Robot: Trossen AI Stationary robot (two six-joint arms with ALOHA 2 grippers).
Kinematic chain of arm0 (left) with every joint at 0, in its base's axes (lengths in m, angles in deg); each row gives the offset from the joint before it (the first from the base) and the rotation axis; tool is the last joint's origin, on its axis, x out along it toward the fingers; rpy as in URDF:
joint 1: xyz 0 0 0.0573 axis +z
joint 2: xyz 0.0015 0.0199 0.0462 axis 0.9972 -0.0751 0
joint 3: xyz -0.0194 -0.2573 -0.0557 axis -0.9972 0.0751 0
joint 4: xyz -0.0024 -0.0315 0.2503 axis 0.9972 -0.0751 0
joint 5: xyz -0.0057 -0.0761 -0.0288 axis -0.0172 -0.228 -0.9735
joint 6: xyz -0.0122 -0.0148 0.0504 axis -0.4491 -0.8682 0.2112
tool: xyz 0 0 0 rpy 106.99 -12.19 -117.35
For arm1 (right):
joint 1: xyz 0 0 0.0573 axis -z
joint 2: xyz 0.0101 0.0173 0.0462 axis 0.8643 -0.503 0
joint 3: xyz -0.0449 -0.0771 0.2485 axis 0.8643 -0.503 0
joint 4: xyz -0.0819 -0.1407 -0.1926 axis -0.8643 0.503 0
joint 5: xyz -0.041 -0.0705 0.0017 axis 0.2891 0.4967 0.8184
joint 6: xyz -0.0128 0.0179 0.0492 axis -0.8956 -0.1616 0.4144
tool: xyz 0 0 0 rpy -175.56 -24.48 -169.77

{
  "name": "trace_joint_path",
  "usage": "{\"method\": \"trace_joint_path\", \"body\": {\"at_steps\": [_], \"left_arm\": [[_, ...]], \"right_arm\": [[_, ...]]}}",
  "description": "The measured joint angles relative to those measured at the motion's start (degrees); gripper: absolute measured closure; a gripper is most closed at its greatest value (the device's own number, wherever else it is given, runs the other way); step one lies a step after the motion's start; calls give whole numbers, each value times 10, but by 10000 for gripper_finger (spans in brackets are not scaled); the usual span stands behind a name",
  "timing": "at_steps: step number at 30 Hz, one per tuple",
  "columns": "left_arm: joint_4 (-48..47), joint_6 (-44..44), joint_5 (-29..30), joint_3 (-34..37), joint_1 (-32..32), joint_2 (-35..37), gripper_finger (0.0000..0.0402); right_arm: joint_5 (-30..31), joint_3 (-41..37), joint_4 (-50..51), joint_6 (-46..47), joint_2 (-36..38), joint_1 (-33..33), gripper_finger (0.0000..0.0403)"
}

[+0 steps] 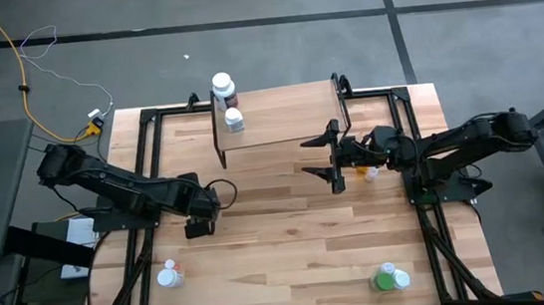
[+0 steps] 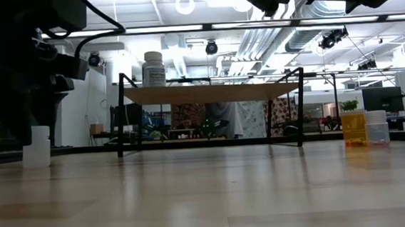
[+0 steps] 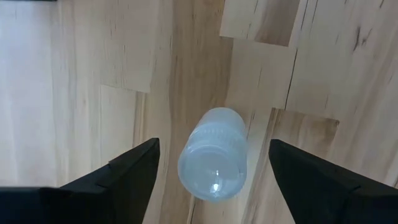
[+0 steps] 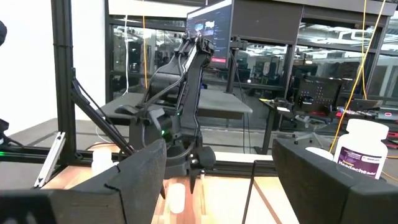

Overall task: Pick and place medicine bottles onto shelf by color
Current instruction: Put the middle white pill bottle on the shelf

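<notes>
white-topped bottle [image 1: 169, 274] upright on bench [image 1: 291, 241], near-left | left gripper [image 1: 195, 227] released, fingers straddling clear white bottle [image 3: 213, 163], no contact | shelf [image 1: 279, 117] far centre, two white bottles [image 1: 225, 92] at its left end | right gripper [image 1: 333, 157] released, just beside shelf's right end | orange bottle [image 1: 364, 173] under right arm | green bottle [image 1: 390, 278] near-right

High view: straight down over the whole table [image 1: 300, 230], shelf [image 1: 284, 116] at 12 o'clock. Low view: tabletop height, level, facing the shelf [image 2: 212, 93] and room behind. Left wrist: close, aimed down at a white bottle [image 3: 213, 154]. Right wrist: level, facing across toward the left arm [image 4: 180, 99]. High and low views share the shelf.
</notes>
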Motion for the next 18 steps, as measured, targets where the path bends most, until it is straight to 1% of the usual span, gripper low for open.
{"method": "trace_joint_path", "body": {"at_steps": [11, 18], "left_arm": [[0, -5, 1, 0, 0, -1, 213], [0, -6, 2, 0, 0, -1, 251]], "right_arm": [[0, 0, 0, 0, 0, 0, 119], [0, 0, 0, 0, 0, 0, 119]]}}
